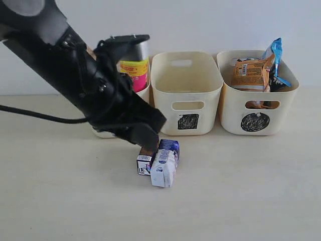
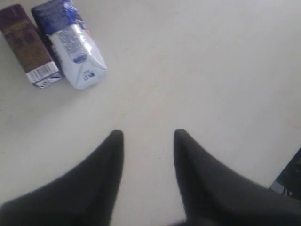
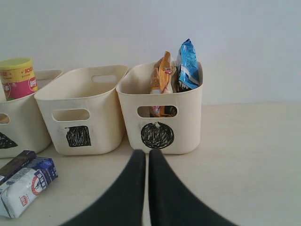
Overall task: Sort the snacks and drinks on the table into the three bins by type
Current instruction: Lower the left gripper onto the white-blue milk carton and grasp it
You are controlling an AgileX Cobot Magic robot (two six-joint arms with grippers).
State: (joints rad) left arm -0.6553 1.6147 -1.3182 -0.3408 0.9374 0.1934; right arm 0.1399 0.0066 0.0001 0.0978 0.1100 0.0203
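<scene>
Snack side looks sorted to me. The orange-brown bag [image 1: 249,75] and the blue-white-black bag [image 1: 276,55] stand stuffed in the circle bin [image 1: 286,115] on the right. A yellow-lidded chip canister [image 3: 18,77] pokes out of the triangle bin [image 3: 19,127] on the left, mostly hidden behind the arm from where I stand. The square bin [image 1: 165,115] in the middle looks empty, so I'd guess that one is meant for the drinks.

Both drinks lie huddled on the table [image 1: 251,201], just in front of the square bin. The dark purple-brown carton [image 1: 144,163] is on the left, and the white-grey carton [image 1: 164,169] with the blue-purple far end touches its right side. They're packed so tight that lifting one without nudging the other looks fiddly.

The left gripper [image 2: 148,136] hangs right by the cluster, fingers partly open with nothing between them. My read is it's going for the brown carton, since that's the outer one on its side. Its own camera shows the cartons off to one side of the fingers rather than between them, so it isn't lined up yet.

The right gripper [image 3: 146,188] faces the bins from the near side, fingers pressed together and holding nothing. It's probably just parked out of the way.
</scene>
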